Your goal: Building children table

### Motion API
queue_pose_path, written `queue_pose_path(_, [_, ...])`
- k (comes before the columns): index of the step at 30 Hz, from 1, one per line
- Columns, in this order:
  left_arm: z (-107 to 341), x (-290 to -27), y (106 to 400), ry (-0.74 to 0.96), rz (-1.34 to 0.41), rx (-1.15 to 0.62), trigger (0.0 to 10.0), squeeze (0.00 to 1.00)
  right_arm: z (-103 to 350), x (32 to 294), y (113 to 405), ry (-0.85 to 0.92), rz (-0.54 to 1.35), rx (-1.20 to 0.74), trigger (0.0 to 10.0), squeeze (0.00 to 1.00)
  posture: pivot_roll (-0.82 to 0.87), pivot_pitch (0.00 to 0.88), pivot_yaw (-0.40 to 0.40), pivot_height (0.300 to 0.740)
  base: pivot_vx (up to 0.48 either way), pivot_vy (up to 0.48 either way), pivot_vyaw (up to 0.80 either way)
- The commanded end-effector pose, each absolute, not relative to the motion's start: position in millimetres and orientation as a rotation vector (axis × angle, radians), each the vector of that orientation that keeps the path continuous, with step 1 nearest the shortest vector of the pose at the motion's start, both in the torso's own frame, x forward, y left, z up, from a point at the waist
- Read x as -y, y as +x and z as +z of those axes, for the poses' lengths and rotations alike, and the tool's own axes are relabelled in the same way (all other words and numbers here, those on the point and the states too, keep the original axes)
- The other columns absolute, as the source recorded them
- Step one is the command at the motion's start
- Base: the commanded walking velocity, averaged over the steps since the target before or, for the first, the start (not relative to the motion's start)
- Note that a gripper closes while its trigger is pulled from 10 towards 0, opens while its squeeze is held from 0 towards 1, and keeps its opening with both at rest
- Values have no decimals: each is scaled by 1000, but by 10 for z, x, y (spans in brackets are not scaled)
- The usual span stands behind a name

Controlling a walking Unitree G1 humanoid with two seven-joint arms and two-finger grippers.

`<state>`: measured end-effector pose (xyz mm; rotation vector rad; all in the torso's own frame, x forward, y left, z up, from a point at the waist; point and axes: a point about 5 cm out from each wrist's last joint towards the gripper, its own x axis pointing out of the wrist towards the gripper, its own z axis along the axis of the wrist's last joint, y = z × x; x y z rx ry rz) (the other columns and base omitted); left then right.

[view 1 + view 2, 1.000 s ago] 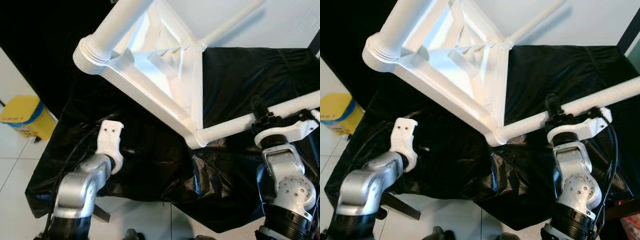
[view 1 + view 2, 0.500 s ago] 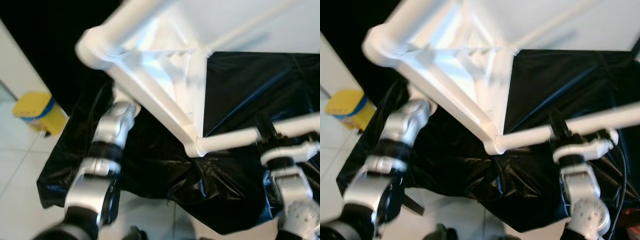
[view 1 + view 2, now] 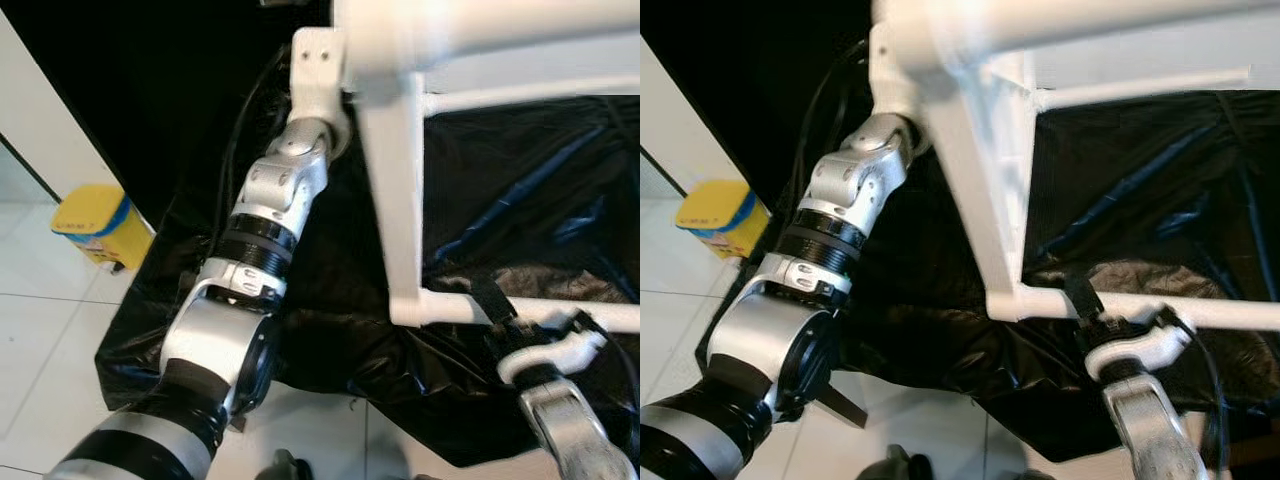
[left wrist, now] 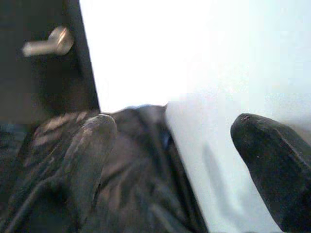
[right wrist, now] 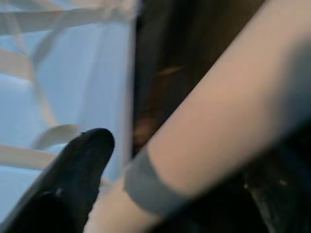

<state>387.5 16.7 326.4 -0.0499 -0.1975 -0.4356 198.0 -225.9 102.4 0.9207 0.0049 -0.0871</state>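
A home room: white tiled floor [image 3: 40, 330], yellow bin [image 3: 92, 222].

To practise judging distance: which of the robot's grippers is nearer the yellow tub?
Left. The left gripper is up by the table corner, nearer the yellow tub; the right gripper grips the table leg opposite.

head stereo downward, wrist cameras close along fingers [image 4: 92, 145]

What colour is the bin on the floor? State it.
Yellow with a blue band; it shows best in the left eye view.
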Motion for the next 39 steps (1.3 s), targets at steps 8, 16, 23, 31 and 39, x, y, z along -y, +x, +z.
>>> queue_pose_path(8, [3318,-105,3892,-6,-470,225,10000,0,927,2301,1468,863,-368,32,10000,0,-204,131,109,740,0,0,0])
queue_pose_path(16, [3329,-80,3884,1,-487,231,10000,0,935,2388,1336,729,-470,26,10000,0,-213,137,119,740,0,0,0])
queue_pose_path(23, [3217,-44,3890,24,-502,206,10000,0,1585,2524,1913,182,-602,222,10000,0,-201,125,122,740,0,0,0])
queue_pose_path(31, [3036,-192,3887,47,-486,198,10000,0,1645,2245,2293,129,-462,278,10000,0,-171,109,94,740,0,0,0])
queue_pose_path(39, [2569,-549,3796,82,-420,154,10000,0,1541,1977,2599,75,-299,257,10000,0,-112,86,53,740,0,0,0])
